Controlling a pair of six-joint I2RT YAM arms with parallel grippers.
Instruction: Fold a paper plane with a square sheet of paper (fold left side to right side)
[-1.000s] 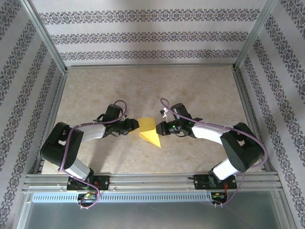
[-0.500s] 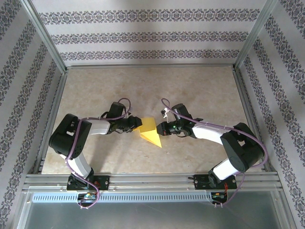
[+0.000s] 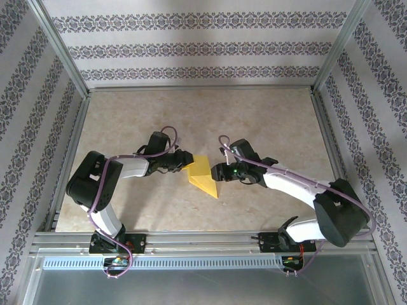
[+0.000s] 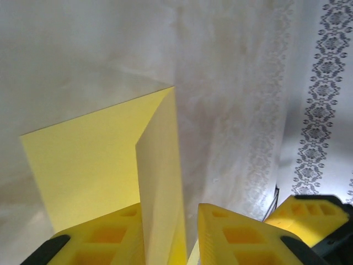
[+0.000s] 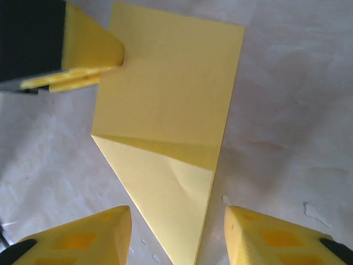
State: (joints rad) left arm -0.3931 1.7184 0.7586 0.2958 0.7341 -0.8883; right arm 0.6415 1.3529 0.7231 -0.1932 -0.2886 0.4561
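Nearest us, the grey aluminium rail (image 3: 203, 240) carries both arm bases. The black-and-white arms bend inward over the beige marbled bench (image 3: 267, 114), with lilac cables (image 3: 166, 132) looped along them.

Between the arms, around bench centre, we see the thin bright yellow paper sheet (image 3: 201, 173). It is partly folded, with a narrow point at the near end and a broad panel at the far end. It lies on the bench apart from one raised flap on its left side.

The left tool (image 3: 186, 164) sits at the sheet's far left edge. In its wrist view the yellow fingers (image 4: 110, 240) stand narrow but apart. The raised flap stands upright between them, against the finger on the left of that view. A slit of bench shows beside the other finger, so we do not see the flap pinched.

The right tool (image 3: 215, 173) is just beside the sheet's right edge, low over the bench. In its wrist view the yellow fingers (image 5: 83, 237) are wide apart and hold nothing. The sheet's pointed end lies flat between them, and a slanted crease runs across the sheet above the point. The left tool's tip shows at the sheet's far corner.

Farther off we see bare bench, then the back wall (image 3: 191, 44) in grey floral-striped wallpaper
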